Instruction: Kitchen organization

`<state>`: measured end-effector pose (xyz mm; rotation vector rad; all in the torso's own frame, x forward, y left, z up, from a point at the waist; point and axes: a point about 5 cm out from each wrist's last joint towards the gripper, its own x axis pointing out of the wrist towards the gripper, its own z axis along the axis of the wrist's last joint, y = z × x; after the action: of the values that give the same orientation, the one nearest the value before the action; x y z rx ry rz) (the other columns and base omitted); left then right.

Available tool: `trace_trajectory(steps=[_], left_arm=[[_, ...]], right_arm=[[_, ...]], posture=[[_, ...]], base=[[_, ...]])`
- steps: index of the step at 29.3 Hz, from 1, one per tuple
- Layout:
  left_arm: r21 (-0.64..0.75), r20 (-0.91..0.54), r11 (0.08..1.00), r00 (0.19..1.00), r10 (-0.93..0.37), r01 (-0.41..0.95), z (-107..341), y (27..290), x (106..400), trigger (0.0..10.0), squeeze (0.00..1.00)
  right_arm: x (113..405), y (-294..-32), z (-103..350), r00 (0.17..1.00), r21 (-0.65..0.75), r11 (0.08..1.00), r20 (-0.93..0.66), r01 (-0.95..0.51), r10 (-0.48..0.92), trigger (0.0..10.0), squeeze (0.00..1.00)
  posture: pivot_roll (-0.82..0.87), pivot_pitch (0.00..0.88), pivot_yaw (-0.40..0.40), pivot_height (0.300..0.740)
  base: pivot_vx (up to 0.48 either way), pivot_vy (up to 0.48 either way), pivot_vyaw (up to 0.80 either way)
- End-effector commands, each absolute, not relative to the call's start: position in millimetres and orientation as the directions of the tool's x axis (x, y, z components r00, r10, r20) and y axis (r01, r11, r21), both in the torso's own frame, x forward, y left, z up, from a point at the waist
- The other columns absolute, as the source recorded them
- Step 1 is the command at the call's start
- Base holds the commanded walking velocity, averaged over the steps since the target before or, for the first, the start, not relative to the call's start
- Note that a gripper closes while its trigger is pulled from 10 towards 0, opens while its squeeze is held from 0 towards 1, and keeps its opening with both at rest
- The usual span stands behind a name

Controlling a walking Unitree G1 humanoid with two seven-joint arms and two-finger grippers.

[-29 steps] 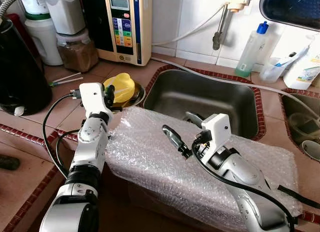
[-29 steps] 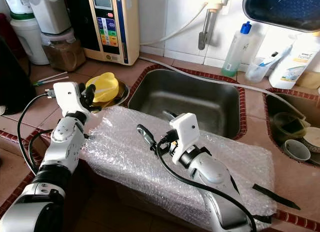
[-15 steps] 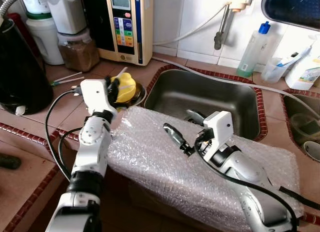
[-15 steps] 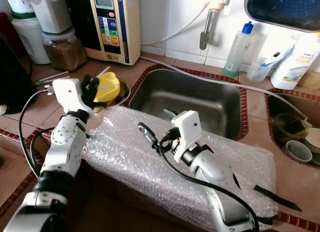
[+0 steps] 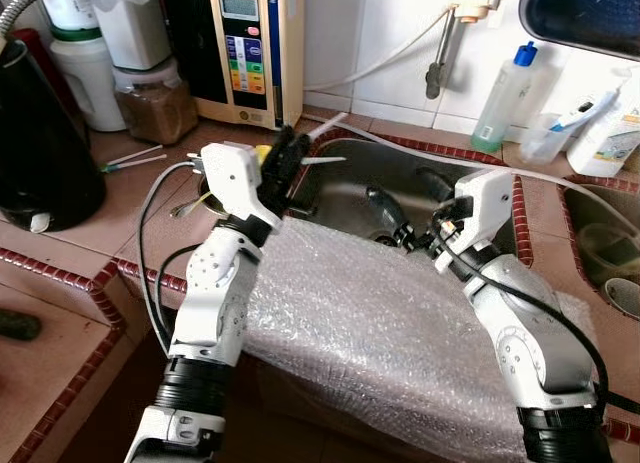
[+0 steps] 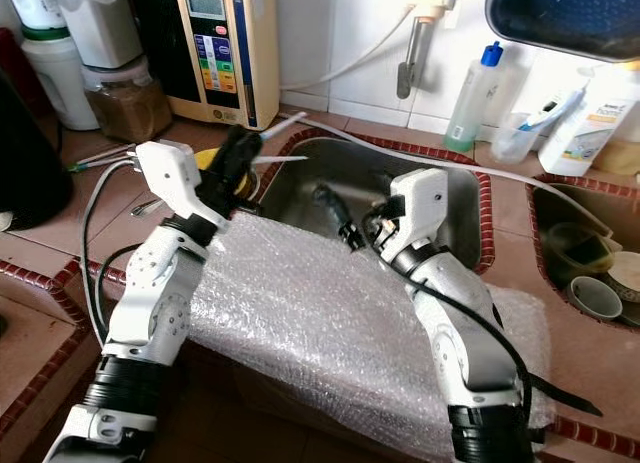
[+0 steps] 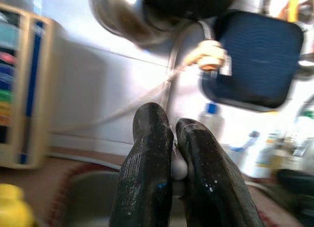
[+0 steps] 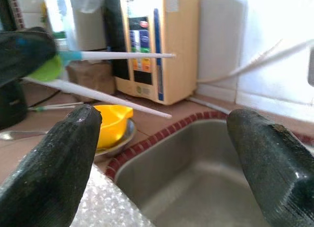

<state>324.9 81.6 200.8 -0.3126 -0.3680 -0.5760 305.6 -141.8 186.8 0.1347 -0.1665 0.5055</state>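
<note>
My left gripper (image 5: pixel 283 155) is shut on a pair of white chopsticks (image 5: pixel 327 160) joined by a green piece (image 8: pixel 48 69); they point out over the left rim of the steel sink (image 5: pixel 345 188). In the left wrist view a white bit (image 7: pixel 179 169) sits pinched between the fingers (image 7: pixel 149 158). My right gripper (image 5: pixel 408 198) hangs open over the sink, facing the chopsticks, with nothing between its fingers (image 8: pixel 49 158). A yellow cup (image 8: pixel 112 120) lies in a metal bowl (image 8: pixel 120 138) beside the sink, behind my left wrist.
Bubble wrap (image 5: pixel 370 323) covers the counter's front under both arms. A cream water unit (image 5: pixel 250 43), a brown jar (image 5: pixel 155 103) and a black appliance (image 5: pixel 40 133) stand at the back left. Faucet (image 5: pixel 440 53) and bottle (image 5: pixel 505 98) are behind the sink; a second basin (image 5: pixel 600 243) lies right.
My left gripper rose from the yellow cup's bowl with the chopsticks and swung right to the sink's edge. My right gripper moved forward from over the bubble wrap to over the sink.
</note>
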Motion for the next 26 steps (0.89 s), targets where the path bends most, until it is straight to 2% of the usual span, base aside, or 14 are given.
trace_trajectory(steps=[1, 3, 4, 5, 7, 9, 10, 11, 14, 19, 26], left_arm=[[-0.221, 0.421, 0.737, 0.744, -0.519, 0.639, 202.5, 74.0, 320.5, 0.0, 0.0], [-0.215, 0.419, 0.71, 0.72, -0.553, 0.67, 202.2, 67.8, 317.3, 0.0, 0.0], [-0.214, 0.417, 0.693, 0.706, -0.572, 0.688, 201.7, 64.9, 315.7, 0.0, 0.0], [-0.2, 0.414, 0.671, 0.682, -0.603, 0.714, 200.7, 60.8, 312.5, 0.0, 0.0], [-0.23, 0.413, 0.658, 0.684, -0.602, 0.717, 199.8, 59.7, 312.0, 0.0, 0.0], [-0.264, 0.402, 0.653, 0.696, -0.594, 0.71, 197.5, 60.5, 312.7, 0.0, 0.0], [-0.253, 0.395, 0.655, 0.694, -0.602, 0.712, 196.6, 60.6, 312.7, 0.0, 0.0], [-0.239, 0.385, 0.658, 0.692, -0.611, 0.714, 196.1, 62.9, 312.3, 0.0, 0.0], [-0.243, 0.384, 0.655, 0.692, -0.612, 0.715, 196.1, 64.3, 312.4, 0.0, 0.0], [-0.208, 0.355, 0.665, 0.688, -0.632, 0.718, 192.1, 64.9, 313.1, 0.0, 0.0], [-0.22, 0.355, 0.659, 0.688, -0.633, 0.72, 192.2, 63.0, 313.8, 0.0, 0.0]], right_arm=[[312.1, -145.5, 193.2, 0.874, 0.13, 0.875, 0.224, -0.466, 0.432, 10.0, 0.0], [317.1, -145.6, 193.1, 0.88, 0.164, 0.875, 0.231, -0.456, 0.416, 10.0, 0.0], [320.1, -145.9, 193.7, 0.885, 0.204, 0.87, 0.237, -0.449, 0.401, 10.0, 0.0], [325.9, -147.2, 195.4, 0.896, 0.303, 0.849, 0.251, -0.433, 0.368, 10.0, 0.0], [328.4, -147.6, 195.8, 0.9, 0.356, 0.831, 0.253, -0.427, 0.354, 10.0, 0.0], [328.4, -144.3, 197.3, 0.884, 0.319, 0.83, 0.259, -0.458, 0.388, 10.0, 0.0], [327.0, -143.0, 198.1, 0.874, 0.228, 0.853, 0.254, -0.47, 0.414, 10.0, 0.0], [323.6, -142.4, 197.4, 0.843, 0.025, 0.86, 0.215, -0.51, 0.493, 10.0, 0.0], [322.9, -146.1, 198.8, 0.829, 0.012, 0.846, 0.208, -0.532, 0.519, 10.0, 0.0], [321.4, -156.5, 200.2, 0.793, -0.106, 0.808, 0.155, -0.58, 0.589, 10.0, 0.0], [314.9, -151.7, 193.3, 0.7, -0.15, 0.701, 0.072, -0.697, 0.711, 10.0, 0.0]], posture=[[-0.02, 0.0, -0.006, 0.74], [-0.01, 0.0, -0.006, 0.74], [-0.01, 0.0, -0.006, 0.74], [-0.01, 0.0, -0.007, 0.74], [0.0, 0.0, -0.009, 0.74], [0.0, 0.0, -0.011, 0.74], [0.0, 0.0, -0.011, 0.74], [0.0, 0.0, -0.01, 0.74], [0.0, 0.0, -0.011, 0.74], [-0.01, 0.0, -0.009, 0.74], [0.0, 0.0, -0.009, 0.74]], base=[[0.0, 0.0, 0.0], [0.0, 0.0, 0.0], [0.0, 0.0, 0.0], [0.0, 0.0, 0.0], [0.0, 0.0, 0.0], [0.0, 0.0, 0.0], [0.0, 0.0, 0.0], [0.0, 0.0, 0.0], [0.0, 0.0, 0.0], [0.0, 0.0, 0.0], [0.0, 0.0, 0.0]])
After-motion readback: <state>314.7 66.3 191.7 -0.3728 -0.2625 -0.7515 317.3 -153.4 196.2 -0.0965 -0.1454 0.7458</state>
